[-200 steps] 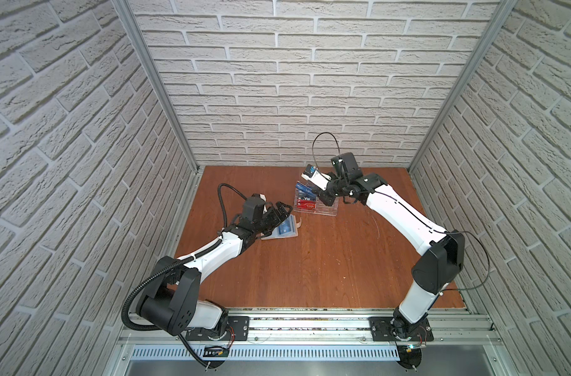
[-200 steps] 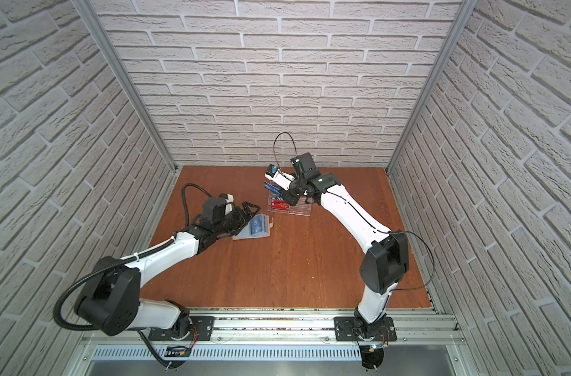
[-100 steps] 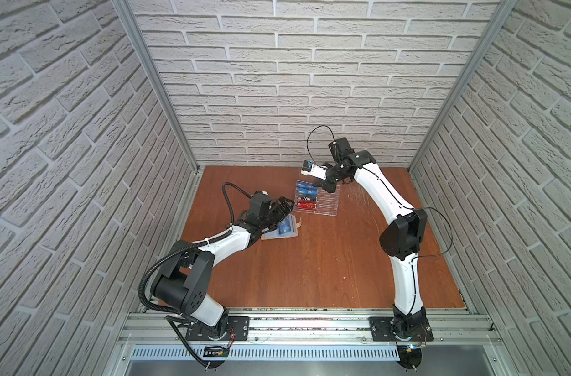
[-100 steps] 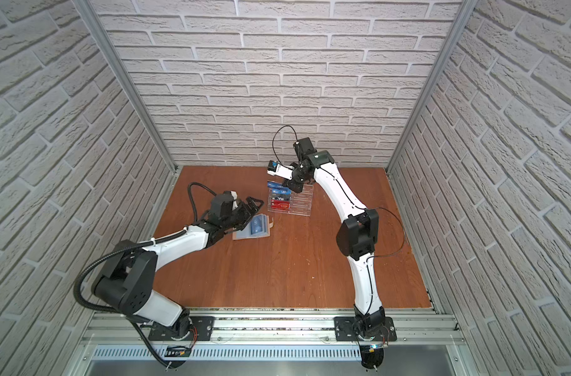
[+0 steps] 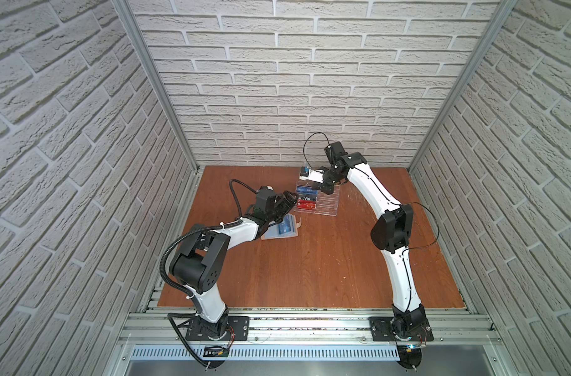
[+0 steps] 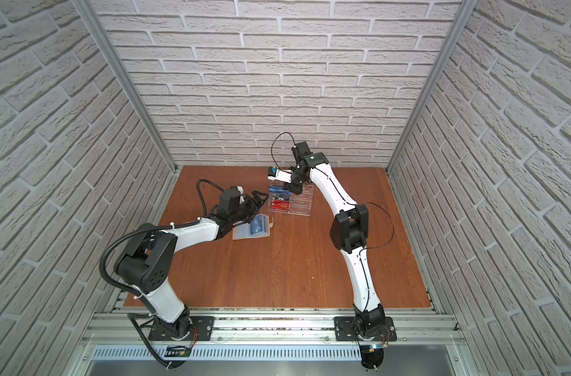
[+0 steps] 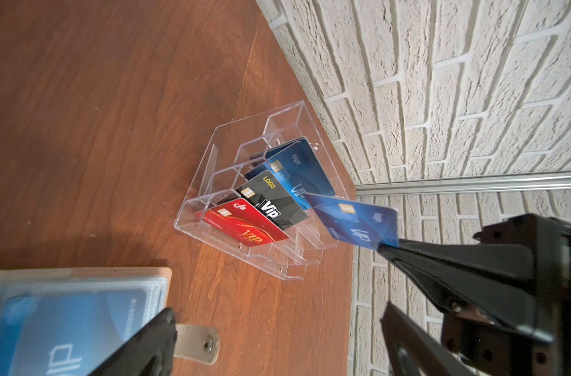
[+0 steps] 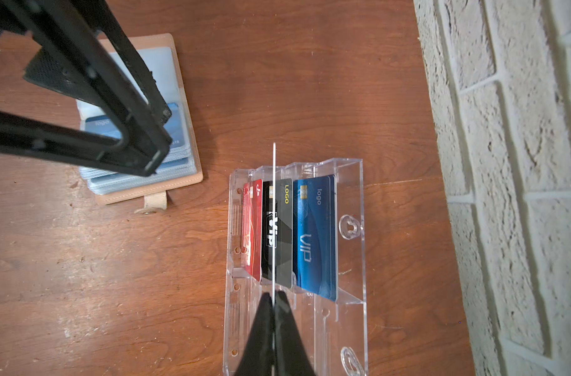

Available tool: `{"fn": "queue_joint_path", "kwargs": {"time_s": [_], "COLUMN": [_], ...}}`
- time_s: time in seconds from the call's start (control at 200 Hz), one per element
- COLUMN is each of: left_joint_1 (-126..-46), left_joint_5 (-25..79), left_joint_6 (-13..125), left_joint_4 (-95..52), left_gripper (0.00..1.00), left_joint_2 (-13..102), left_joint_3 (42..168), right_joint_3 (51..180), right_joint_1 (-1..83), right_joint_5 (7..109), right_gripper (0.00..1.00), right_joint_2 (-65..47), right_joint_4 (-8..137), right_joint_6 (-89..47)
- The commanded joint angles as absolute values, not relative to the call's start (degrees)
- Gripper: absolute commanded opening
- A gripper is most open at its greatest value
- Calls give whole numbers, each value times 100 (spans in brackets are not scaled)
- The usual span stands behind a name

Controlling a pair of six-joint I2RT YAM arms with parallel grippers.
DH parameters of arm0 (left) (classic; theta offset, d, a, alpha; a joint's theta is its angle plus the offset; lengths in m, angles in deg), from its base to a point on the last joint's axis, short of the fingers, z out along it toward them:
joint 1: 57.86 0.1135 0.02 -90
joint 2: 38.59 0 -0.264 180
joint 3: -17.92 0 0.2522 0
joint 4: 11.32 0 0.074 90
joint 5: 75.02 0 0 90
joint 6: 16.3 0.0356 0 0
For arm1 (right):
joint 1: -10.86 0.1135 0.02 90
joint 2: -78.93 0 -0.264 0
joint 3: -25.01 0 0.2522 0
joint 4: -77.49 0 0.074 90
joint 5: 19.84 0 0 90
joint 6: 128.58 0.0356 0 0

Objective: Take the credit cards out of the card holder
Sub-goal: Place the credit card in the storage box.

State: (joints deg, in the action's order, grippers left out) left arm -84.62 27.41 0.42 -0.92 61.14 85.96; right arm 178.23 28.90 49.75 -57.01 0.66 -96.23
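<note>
1. Brown wood worktop (image 8: 114, 276), with the holder (image 8: 181, 153) lying open on it. Its frosted sleeves face up and the snap tab (image 7: 196, 345) lies flat on the wood.
2. Sleeved card (image 7: 66, 325): a blue one, tucked in the top sleeve of the holder. It shows through the plastic.
3. Right hand (image 8: 273, 294) is clamped tight on the held card (image 7: 355, 221), also blue, gripping it at one short end. That card hangs in the air over the rack (image 8: 349, 244), not in any slot. From the right wrist view it's edge-on, just a thin white line.
4. Rack is clear acrylic, stepped, and sits near the holder, on the back-wall side. Three cards stand in it: red card (image 8: 256, 228) in front, black card (image 8: 279, 234) behind it, and the racked card (image 8: 315, 237), blue, one tier further back.
5. Left hand (image 5: 289, 202) is spread wide with nothing in it, low over the holder on the rack side. No finger touches the sleeves.
</note>
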Motion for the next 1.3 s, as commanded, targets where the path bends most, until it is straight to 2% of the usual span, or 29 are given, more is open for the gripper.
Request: {"fn": "queue_joint_path", "kwargs": {"time_s": [0.0,0.825,1.295], "left_joint_1": [-8493,-8370,-8309], "left_joint_5": [2790,2863,2930], "left_joint_6": [44,103,118], "left_joint_4": [286,242,157], "left_gripper": [98,98,98], "left_joint_2": [6206,6548,6563], "left_joint_3": [8762,8845,8808], "right_joint_3": [18016,18142,17826], "right_joint_1": [2821,2791,2791], "right_joint_5": [4957,5109,5328], "right_gripper": [6,5,6], "right_joint_2": [-5762,-6247,-6148], "right_joint_4": [298,718,892], "right_joint_6": [-9711,-9776,-9832]}}
